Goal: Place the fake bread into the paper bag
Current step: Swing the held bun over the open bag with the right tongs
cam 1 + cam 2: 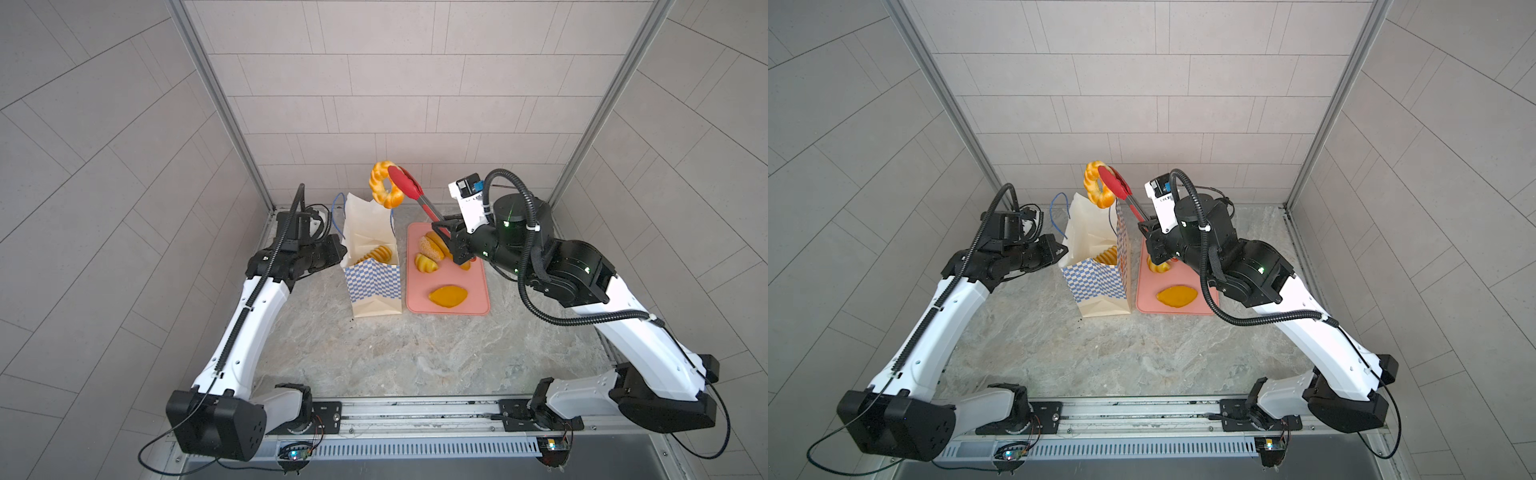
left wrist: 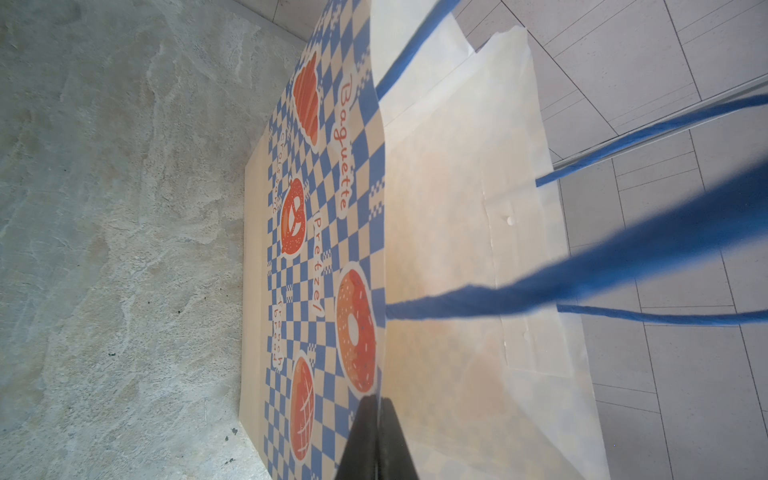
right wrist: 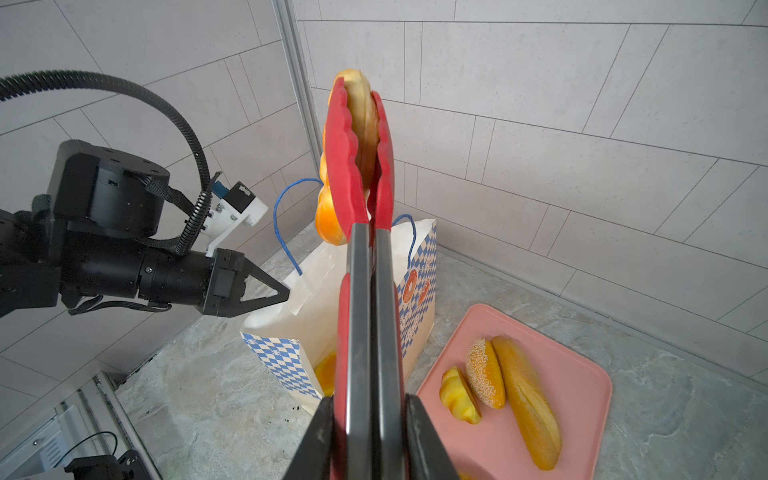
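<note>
My right gripper (image 3: 369,415) is shut on the handles of the red tongs (image 1: 409,187), raised high. The tongs pinch a twisted ring of fake bread (image 1: 384,183) (image 3: 361,124), which hangs above the far rim of the paper bag (image 1: 374,286). The bag stands upright and open, with a ridged pastry (image 1: 376,253) inside. My left gripper (image 2: 376,415) (image 1: 343,249) is shut on the bag's left rim. More fake bread lies on the pink tray (image 3: 582,374): a long loaf (image 3: 525,399), a sesame bun (image 3: 484,372), a braided piece (image 3: 459,395) and an oval one (image 1: 448,296).
The pink tray (image 1: 478,291) lies flat right beside the bag on the marble tabletop (image 1: 415,357). Blue cord handles (image 2: 623,266) stick up from the bag's rim. Tiled walls and metal posts (image 1: 224,108) close in the back corners.
</note>
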